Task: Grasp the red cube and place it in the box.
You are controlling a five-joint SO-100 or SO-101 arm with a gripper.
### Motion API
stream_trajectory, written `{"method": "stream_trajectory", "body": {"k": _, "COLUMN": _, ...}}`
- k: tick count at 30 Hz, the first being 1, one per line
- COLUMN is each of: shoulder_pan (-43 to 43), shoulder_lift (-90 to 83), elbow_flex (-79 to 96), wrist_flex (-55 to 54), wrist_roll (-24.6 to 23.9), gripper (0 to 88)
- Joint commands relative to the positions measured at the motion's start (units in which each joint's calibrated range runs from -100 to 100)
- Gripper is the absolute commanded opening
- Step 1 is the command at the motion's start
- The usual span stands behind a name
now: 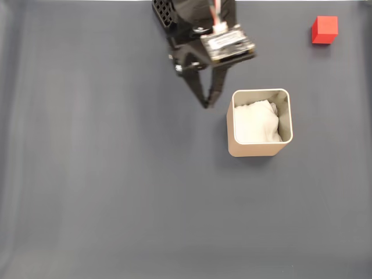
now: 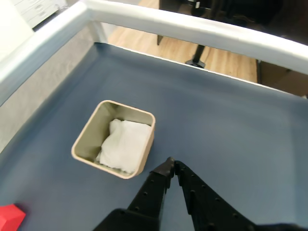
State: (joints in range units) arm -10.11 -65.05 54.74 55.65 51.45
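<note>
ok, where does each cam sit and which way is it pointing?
Fixed view: above the table, looking straight down on the dark blue mat; black arm enters from the top edge, pincer shut.
Wrist view: on the arm, looking forward and down past the shut pincer toward the white table rail.
Both show the beige square box with white padding, and the small red cube.
</note>
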Motion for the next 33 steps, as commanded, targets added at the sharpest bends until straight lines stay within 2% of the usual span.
{"method": "stream_trajectory", "body": {"k": 1, "shoulder_pan": -3.9, "shoulder_lift": 0.2, "elbow_flex": -4.6, "wrist_flex": 1.4, "wrist_roll": 1.4, "gripper": 0.2}}
{"method": "stream_trajectory", "body": {"k": 18, "shoulder_pan": -27.1, "shoulder_lift": 4.8, "elbow_flex": -13.7, "wrist_flex": 9.1, "wrist_roll": 3.6, "gripper": 0.2}}
{"method": "stream_trajectory", "body": {"k": 28, "shoulder_pan": -39.4, "shoulder_lift": 8.4, "elbow_flex": -22.4, "wrist_flex": 20.6, "wrist_roll": 0.8, "gripper": 0.2}}
{"method": "stream_trajectory", "body": {"k": 29, "shoulder_pan": -44.9, "shoulder_lift": 9.1, "elbow_flex": -24.2, "wrist_flex": 24.4, "wrist_roll": -0.1, "gripper": 0.2}}
{"method": "stream_trajectory", "body": {"k": 33, "shoulder_pan": -49.1, "shoulder_lift": 9.5, "elbow_flex": -24.6, "wrist_flex": 24.9, "wrist_roll": -0.8, "gripper": 0.5}}
